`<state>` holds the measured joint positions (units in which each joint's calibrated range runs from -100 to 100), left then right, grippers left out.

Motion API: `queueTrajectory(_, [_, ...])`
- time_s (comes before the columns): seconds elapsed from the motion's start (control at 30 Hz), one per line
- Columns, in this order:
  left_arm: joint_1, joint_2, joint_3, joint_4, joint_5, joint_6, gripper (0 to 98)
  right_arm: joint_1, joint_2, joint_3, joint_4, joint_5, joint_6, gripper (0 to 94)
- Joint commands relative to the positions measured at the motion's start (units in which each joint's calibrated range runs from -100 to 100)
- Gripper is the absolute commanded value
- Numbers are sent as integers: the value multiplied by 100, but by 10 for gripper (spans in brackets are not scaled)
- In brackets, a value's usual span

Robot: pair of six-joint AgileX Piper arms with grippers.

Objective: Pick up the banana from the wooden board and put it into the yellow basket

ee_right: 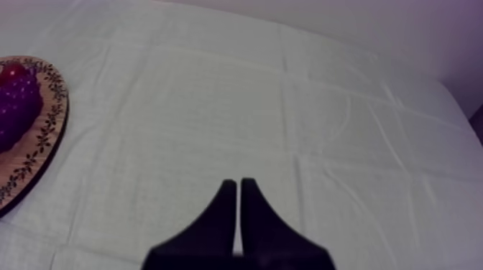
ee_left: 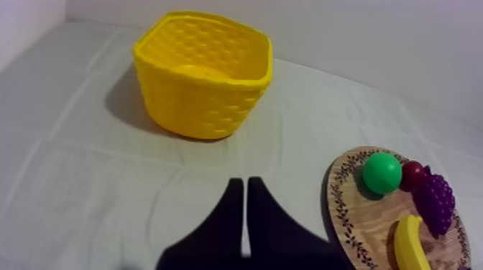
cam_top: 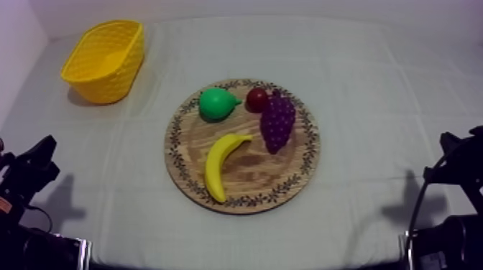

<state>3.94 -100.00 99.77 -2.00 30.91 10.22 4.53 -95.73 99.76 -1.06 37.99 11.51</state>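
Observation:
A yellow banana point(cam_top: 221, 165) lies on the round wooden board point(cam_top: 302, 169) in the middle of the table, toward the board's front left. The empty yellow basket point(cam_top: 106, 59) stands at the far left. My left gripper point(cam_top: 42, 159) is held above the table at the left edge, well away from the board. In the left wrist view its fingers point(ee_left: 245, 188) lie together as a narrow wedge, with the basket point(ee_left: 203, 73) ahead and the banana point(ee_left: 411, 245) beside it on the board point(ee_left: 348, 215). My right gripper point(cam_top: 453, 143) rests at the right edge, its fingers point(ee_right: 238, 188) shut over bare cloth.
On the board also sit a green pear point(cam_top: 216, 103), a small red fruit point(cam_top: 256, 98) and a bunch of purple grapes point(cam_top: 277, 122). The grapes point(ee_right: 16, 108) and board rim point(ee_right: 44, 140) show beside the right gripper.

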Motion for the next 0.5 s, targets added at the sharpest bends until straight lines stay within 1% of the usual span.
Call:
queueTrajectory(0.0, [1, 0, 1, -2, -3, -131, 1, -1, -2, 2, 1, 0, -1, 3])
queueTrajectory(0.17, [5, 0, 1, -2, -3, -79, 1, -1, -2, 2, 1, 0, -1, 3])
queueTrajectory(0.27, [31, 0, 1, -2, -3, -190, 2, -1, -2, 2, 1, 0, -1, 3])
queueTrajectory(0.33, [41, 0, 1, -2, -3, -210, 2, -1, -2, 2, 1, 0, -1, 3])
queueTrajectory(0.47, [49, 0, 1, -2, -3, -114, 1, -1, -2, 2, 1, 0, -1, 3])
